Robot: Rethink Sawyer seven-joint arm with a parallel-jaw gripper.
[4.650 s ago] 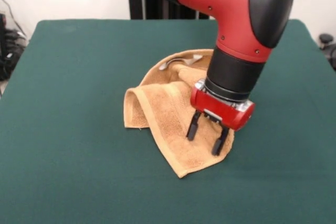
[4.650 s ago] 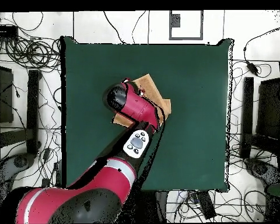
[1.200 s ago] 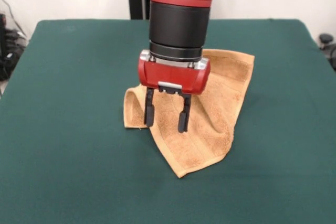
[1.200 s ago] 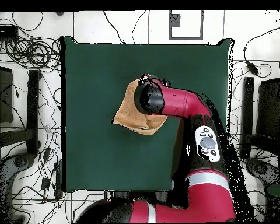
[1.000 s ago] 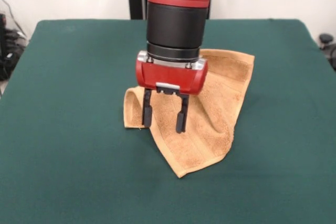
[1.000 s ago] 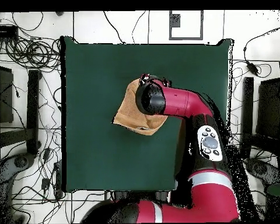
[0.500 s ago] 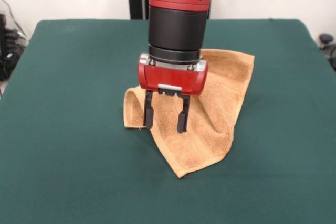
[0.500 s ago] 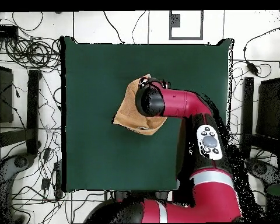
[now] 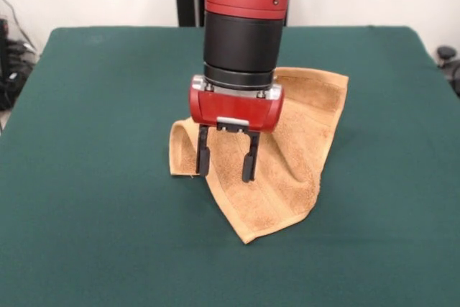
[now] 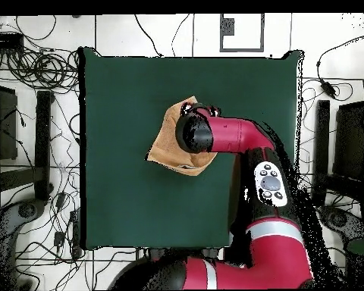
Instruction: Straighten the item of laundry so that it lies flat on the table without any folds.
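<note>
Towel point(image 9: 287, 156) lying near the middle of the table point(image 9: 93, 199), mostly spread but with a raised fold standing at its left edge in the front view. Gripper point(image 9: 226, 158) poised to the right of that fold, fingers point(image 9: 203, 157) apart and empty, tips well above the cloth. Risk judged: closing on the fold may pinch both its layers and drag the whole towel sideways instead of opening it, or catch only terry pile and slip off, leaving the crease in place.
</note>
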